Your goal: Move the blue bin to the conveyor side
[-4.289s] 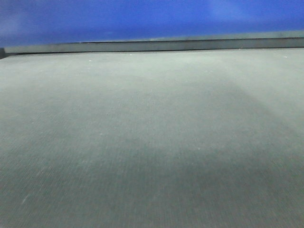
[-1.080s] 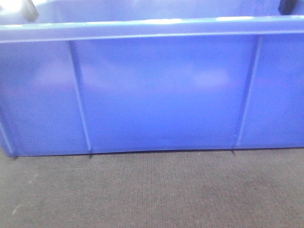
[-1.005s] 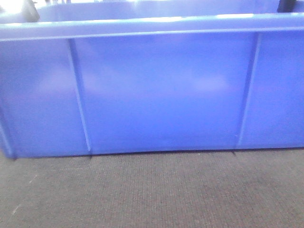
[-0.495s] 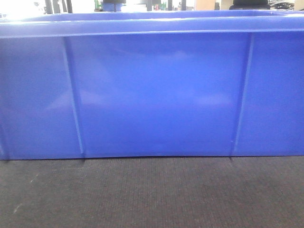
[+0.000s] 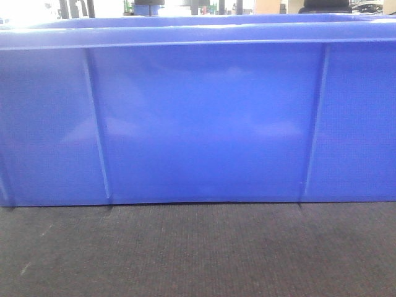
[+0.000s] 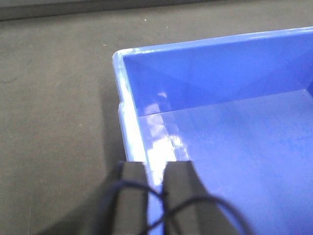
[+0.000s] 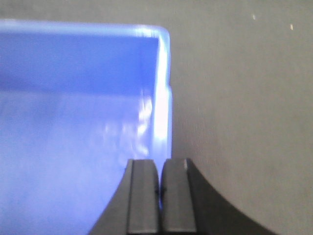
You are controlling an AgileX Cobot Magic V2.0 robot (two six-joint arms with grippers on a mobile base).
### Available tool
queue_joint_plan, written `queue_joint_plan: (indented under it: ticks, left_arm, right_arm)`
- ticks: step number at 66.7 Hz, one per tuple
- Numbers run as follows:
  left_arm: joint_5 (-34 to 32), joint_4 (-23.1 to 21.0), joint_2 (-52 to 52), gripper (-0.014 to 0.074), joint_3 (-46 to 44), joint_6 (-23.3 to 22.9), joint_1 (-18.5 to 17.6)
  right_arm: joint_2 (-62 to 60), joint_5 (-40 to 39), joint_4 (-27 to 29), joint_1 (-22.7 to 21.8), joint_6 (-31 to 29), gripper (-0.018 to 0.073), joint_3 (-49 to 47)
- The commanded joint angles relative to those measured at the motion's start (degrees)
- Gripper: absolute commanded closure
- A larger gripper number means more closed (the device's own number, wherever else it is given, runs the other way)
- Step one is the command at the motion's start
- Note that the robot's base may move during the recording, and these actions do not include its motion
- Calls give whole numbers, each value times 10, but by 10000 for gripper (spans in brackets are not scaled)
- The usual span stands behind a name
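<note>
Compared with half a second ago, the blue bin barely shifts, sitting upright on the conveyor and filling the front view. Left end effector pinches the bin's left rim; right end effector is closed over its right rim.

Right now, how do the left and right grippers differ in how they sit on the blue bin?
The left gripper straddles the blue bin at its left wall rim, while the right gripper sits on the right wall rim. The left jaws show a visible gap with rim between them; the right jaws look nearly touching. A dark cable crosses the left jaws; none shows on the right. Both have dark pads, one inside the bin and one outside, over the conveyor.
</note>
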Motion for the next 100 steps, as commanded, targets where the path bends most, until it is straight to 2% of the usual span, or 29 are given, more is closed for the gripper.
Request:
queue_joint_plan:
  ticks: [1, 13, 23, 34, 42, 59, 100]
  left_arm:
    - [-47, 2, -57, 629, 70, -3, -2]
    - [-113, 2, -165, 615, 229, -3, -2]
    - [-136, 2, -252, 615, 330, -3, -2]
    - [-177, 2, -333, 615, 402, -3, -2]
    - [-203, 2, -384, 615, 430, -3, -2]
    - [-202, 8, -451, 615, 440, -3, -2]
    - [-202, 8, -466, 615, 440, -3, -2]
  right_arm:
    - [-57, -45, -9, -1, -4, 638, 91]
    - [-182, -154, -10, -1, -4, 637, 283]
    - [-299, -226, -10, -1, -5, 637, 419]
    - [-417, -261, -10, -1, -5, 637, 500]
    - [-495, -277, -10, -1, -5, 637, 523]
    - [-609, -301, -10, -1, -5, 637, 525]
    - [-619, -311, -10, -1, -5, 637, 525]
